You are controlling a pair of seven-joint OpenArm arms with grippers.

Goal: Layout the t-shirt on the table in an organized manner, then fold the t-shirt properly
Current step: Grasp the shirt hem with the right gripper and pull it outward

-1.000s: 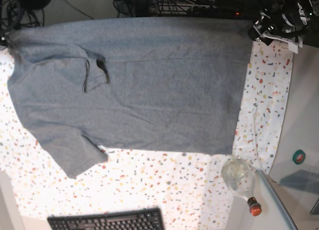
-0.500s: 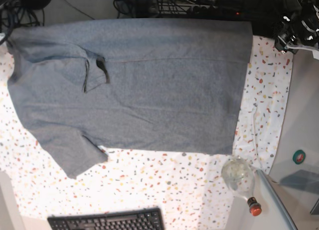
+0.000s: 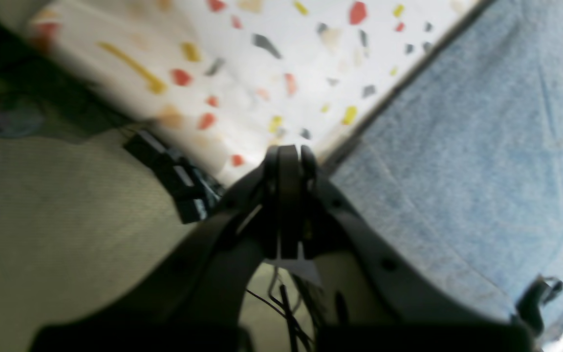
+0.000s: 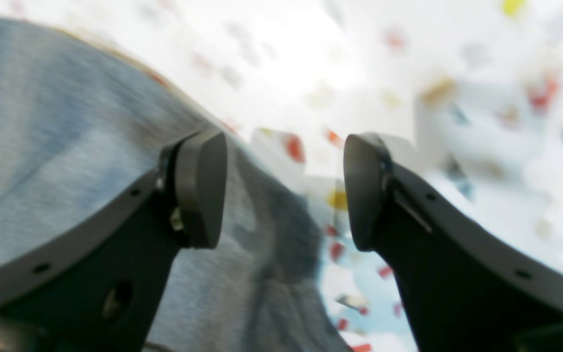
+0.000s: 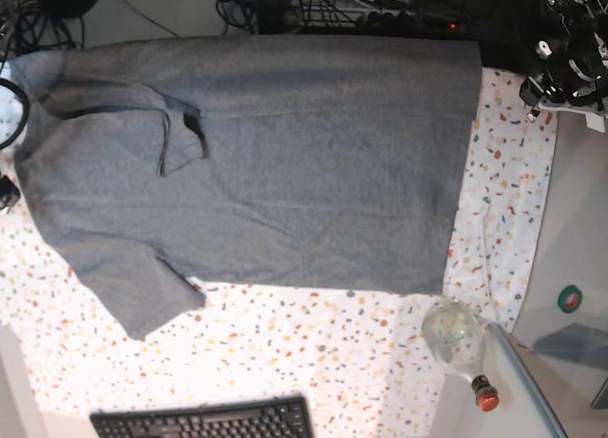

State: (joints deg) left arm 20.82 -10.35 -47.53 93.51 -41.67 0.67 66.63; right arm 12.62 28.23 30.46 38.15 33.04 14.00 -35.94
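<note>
Since a second ago my left gripper [image 3: 289, 154] has pulled off the shirt's corner toward 2 o'clock in the base view and pressed its jaws together on nothing, while my right gripper [image 4: 284, 188] has spread its jaws and let the cloth go; the t-shirt [image 5: 285, 162] itself has barely shifted.

My right gripper is almost out of the base view, only a dark scrap shows at the 9 o'clock edge. Its wrist picture is smeared, so I cannot tell whether the left finger [image 4: 201, 188] touches the grey cloth under it or just hangs over it. My left wrist view is blurred too; the shirt's hem runs just beside my closed tips, apart from them.

The t-shirt lies flat over the upper half of the table [image 5: 313, 343], one sleeve folded onto the chest near 10 o'clock. Its far edge hangs past the table's 12 o'clock side. Bare speckled cloth lies open from 4 to 8 o'clock, bounded by a keyboard [image 5: 204, 421] at 6 o'clock and a bottle [image 5: 461, 343] at 5 o'clock.
</note>
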